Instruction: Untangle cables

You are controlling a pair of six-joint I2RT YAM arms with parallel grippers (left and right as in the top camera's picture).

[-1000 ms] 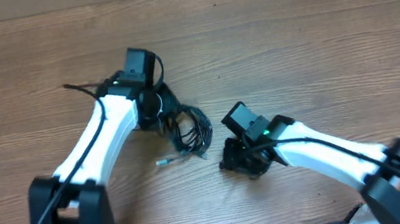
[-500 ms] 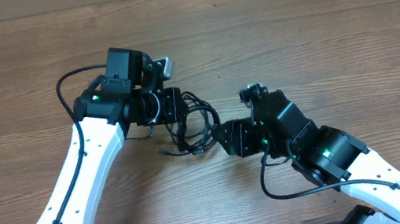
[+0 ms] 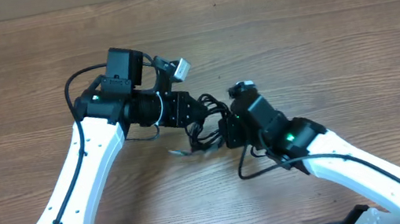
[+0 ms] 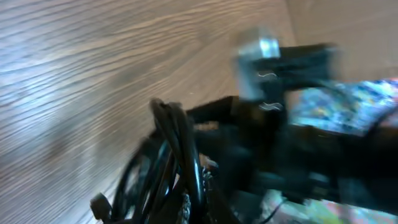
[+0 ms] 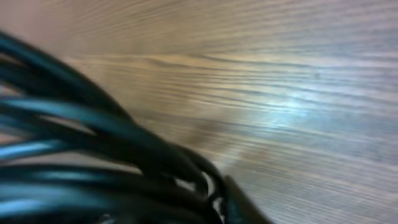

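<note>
We see cables [image 3: 204, 126] in black knot held up above wood table [image 3: 329, 21], in middle, between both pincers. Left pincer [image 3: 192, 109] squeezed tight, tip at knot; we cannot tell if cord sits inside. Right pincer [image 3: 227, 132] right at other side of knot. Its wrist view is all blur and cords, so we cannot tell if wide or narrow.

The cables [image 4: 180, 155] are bunching into a dark, looped bundle that is rising off the wood-grain table [image 4: 74, 68]. At the lower left of the bundle, a blurred grey plug [image 4: 260, 62] is hanging in the air. At the bundle's lower left, a small black plug [image 4: 99, 204] is poking out.
</note>
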